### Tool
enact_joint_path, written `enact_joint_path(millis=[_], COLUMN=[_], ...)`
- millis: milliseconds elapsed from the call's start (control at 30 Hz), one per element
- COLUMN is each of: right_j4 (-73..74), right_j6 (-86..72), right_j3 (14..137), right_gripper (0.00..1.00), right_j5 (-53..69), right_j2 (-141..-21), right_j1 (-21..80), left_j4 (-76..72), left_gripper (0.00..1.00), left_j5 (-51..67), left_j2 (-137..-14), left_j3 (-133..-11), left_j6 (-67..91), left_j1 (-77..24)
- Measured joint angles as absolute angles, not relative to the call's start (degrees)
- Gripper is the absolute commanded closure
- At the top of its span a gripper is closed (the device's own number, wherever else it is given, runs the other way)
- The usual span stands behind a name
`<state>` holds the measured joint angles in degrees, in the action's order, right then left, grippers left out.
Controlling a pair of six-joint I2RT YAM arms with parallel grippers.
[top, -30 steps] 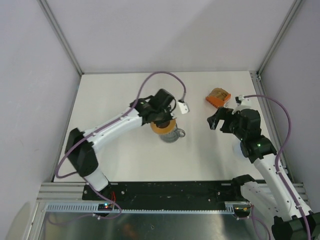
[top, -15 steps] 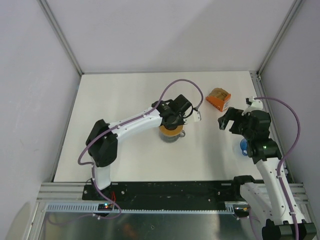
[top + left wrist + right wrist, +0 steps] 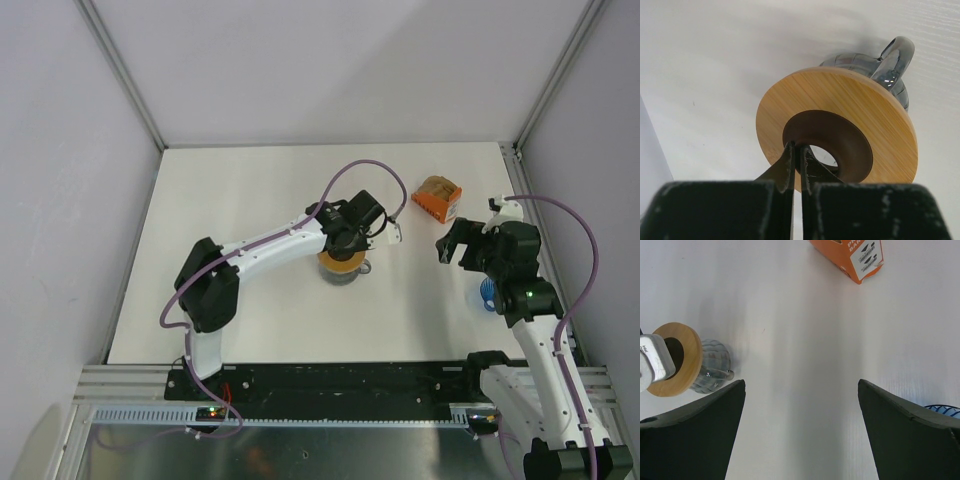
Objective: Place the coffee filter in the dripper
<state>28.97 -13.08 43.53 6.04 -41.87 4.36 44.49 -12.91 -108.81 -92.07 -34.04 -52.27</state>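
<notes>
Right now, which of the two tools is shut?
The left tool, jaws pressed together over the wooden ring on the grey mug; the right tool stands wide open.

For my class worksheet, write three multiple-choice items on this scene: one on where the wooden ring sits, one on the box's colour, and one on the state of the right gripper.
1. Where is the wooden ring?
A. inside a drawer
B. on top of the mug
C. on a plate

2. What colour is the box?
A. green
B. black
C. orange

3. How does the right gripper stand?
A. open, holding nothing
B. shut on a spoon
C. shut on a cloth

Answers:
1 B: the ring rests on the mug's rim, and the mug's handle shows behind it.
2 C: the top view shows an orange box near the far right of the table.
3 A: the right wrist view shows its jaws wide apart with nothing between them.
</notes>
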Motion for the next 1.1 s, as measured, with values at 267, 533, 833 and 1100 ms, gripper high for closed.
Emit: enact_joint_path(millis=[267,533,833,1100], right_j4=[29.04,29.17,30.09,34.72], right_j6=[-12.80,-12.80,-14.48,-20.23], right_j3=[43.53,43.53,43.53,43.55], right_gripper=[0.01,0.01,0.01,0.01], right_j5=[6.04,6.09,2.33,-14.79], right_j2=[-41.78,-41.78,-41.78,-41.67], right_j1=[4.34,4.34,4.25,0.64], left_j4=[44.47,44.53,44.49,44.51], left_gripper=[0.67,0.58,0.42,0.26], left_j5=[-12.73,-12.88,-13.69,-13.69], left_j2=[-108.81,-108.81,-107.70,-103.07], left_j3=[-92.07,-92.77,-94.30,-95.11], left_j6=[-33.63,-32.97,-32.95,-32.95], left_j1=[-52.27,-52.27,-52.27,-52.27])
